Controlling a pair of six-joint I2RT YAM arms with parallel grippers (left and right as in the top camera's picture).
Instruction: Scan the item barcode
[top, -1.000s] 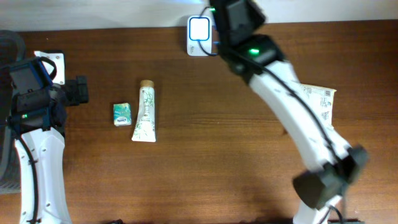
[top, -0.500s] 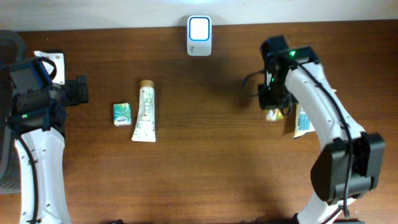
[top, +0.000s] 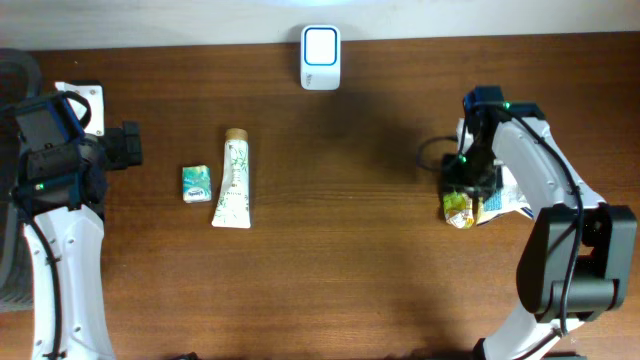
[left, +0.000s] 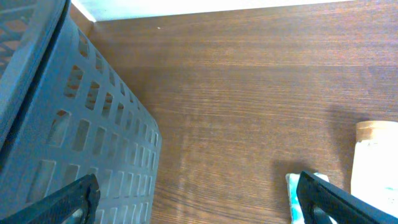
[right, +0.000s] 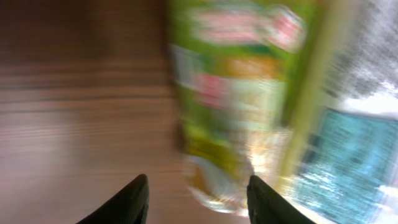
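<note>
Pouch (top: 457, 209): glossy green-and-yellow sachet, soft and crinkled, lying on the wooden table (top: 340, 270) at 3 o'clock. It touches a white printed packet (top: 512, 196) on its 3 o'clock side.
Pouch axis: roughly 12 to 6 overhead, with the free end toward 6. The upper part is hidden under the right arm (print too blurred to read).
Right end effector (right: 198, 200): fingers parted over the pouch's end, bare wood showing beside one finger, not clamped.
Left end effector (left: 200, 196): spread wide, holding nothing, at 9 o'clock beside a grey perforated plastic basket (left: 74, 124).
Scanner (top: 320, 45): white rounded block with a lit face, at 12 o'clock, well apart from the pouch.
Others: cream tube (top: 235, 185) with its cap toward 12; small teal box (top: 196, 184) just beside it.
</note>
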